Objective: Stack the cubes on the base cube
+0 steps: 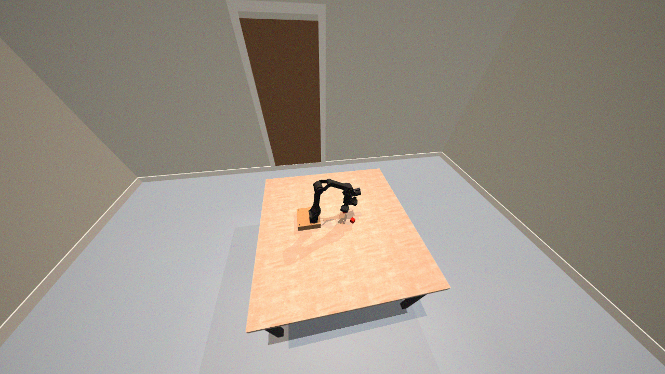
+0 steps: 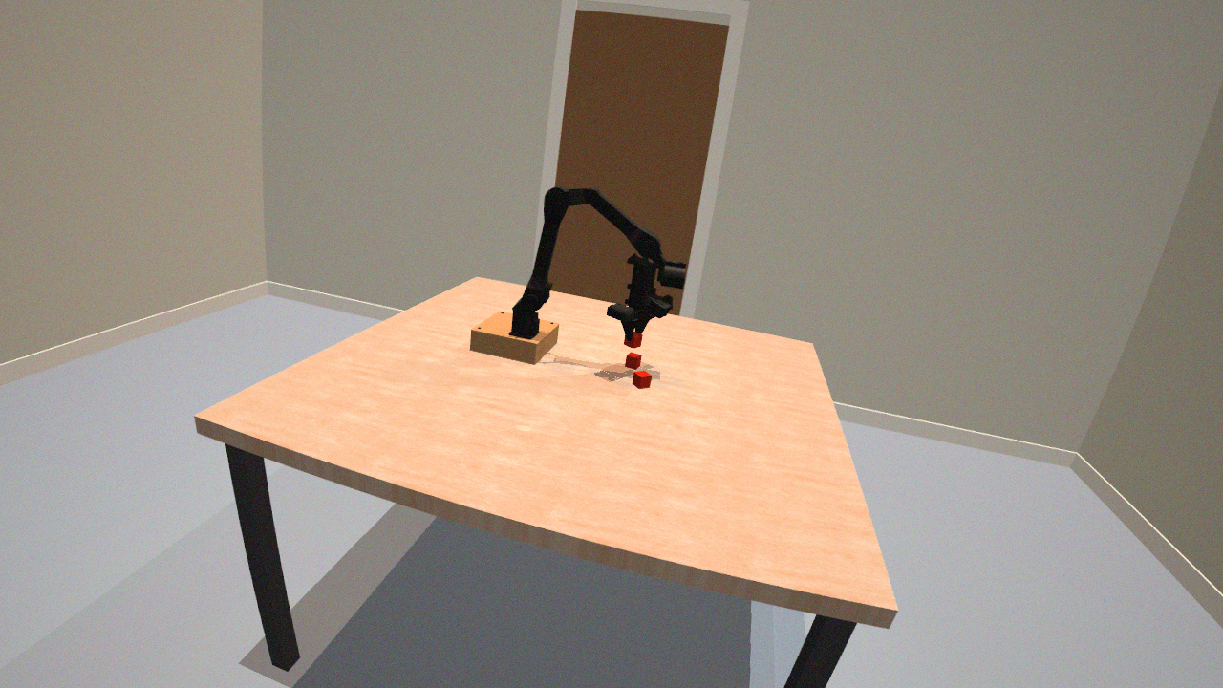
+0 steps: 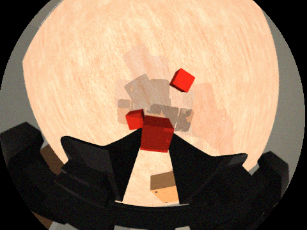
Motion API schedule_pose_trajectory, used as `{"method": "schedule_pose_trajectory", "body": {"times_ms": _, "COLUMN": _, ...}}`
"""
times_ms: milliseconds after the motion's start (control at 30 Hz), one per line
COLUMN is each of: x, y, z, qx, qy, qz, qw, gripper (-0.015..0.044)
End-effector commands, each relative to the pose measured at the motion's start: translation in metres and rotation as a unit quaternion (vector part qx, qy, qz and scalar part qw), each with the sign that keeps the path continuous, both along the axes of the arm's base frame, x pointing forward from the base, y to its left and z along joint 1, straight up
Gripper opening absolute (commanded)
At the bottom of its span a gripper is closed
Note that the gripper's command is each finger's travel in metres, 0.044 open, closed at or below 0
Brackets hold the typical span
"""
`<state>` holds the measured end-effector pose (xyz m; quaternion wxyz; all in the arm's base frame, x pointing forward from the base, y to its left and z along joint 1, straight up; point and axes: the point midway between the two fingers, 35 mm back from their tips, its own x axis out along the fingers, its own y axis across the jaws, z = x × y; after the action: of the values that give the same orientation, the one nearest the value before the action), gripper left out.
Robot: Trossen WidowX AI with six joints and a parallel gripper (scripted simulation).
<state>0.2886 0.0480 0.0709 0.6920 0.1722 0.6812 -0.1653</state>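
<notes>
My gripper (image 3: 155,133) (image 2: 633,333) (image 1: 344,211) is shut on a red cube (image 3: 157,134) (image 2: 632,340) and holds it above the table. In the wrist view this cube sits between the fingertips and looks nearly level. A second red cube (image 3: 135,120) (image 2: 632,360) stands on the table, partly overlapped by the held cube in the wrist view; the arm hides it in the top view. A third red cube (image 3: 182,80) (image 2: 642,379) (image 1: 352,220) stands apart on the table, farther from the arm's mount. The cubes look alike, so I cannot tell which is the fixed base.
The arm stands on a wooden block (image 1: 308,227) (image 2: 502,344) (image 3: 162,181) on the wooden table (image 1: 344,279) (image 2: 547,462) (image 3: 80,57). The arm's shadows fall around the two standing cubes. A brown door (image 1: 288,93) (image 2: 641,128) is in the wall behind the table.
</notes>
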Motion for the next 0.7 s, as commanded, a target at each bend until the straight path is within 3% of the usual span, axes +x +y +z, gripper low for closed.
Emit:
{"method": "schedule_pose_trajectory", "body": {"times_ms": 0, "x": 0.000, "y": 0.014, "z": -0.003, "qx": 0.002, "qy": -0.001, "qz": -0.054, "qw": 0.999, "gripper": 0.0105}}
{"method": "schedule_pose_trajectory", "body": {"times_ms": 433, "x": -0.006, "y": 0.053, "z": -0.011, "qx": 0.006, "qy": -0.001, "qz": -0.202, "qw": 0.979, "gripper": 0.0105}}
{"method": "schedule_pose_trajectory", "body": {"times_ms": 667, "x": -0.007, "y": 0.055, "z": -0.011, "qx": 0.007, "qy": -0.001, "qz": -0.210, "qw": 0.978, "gripper": 0.0105}}
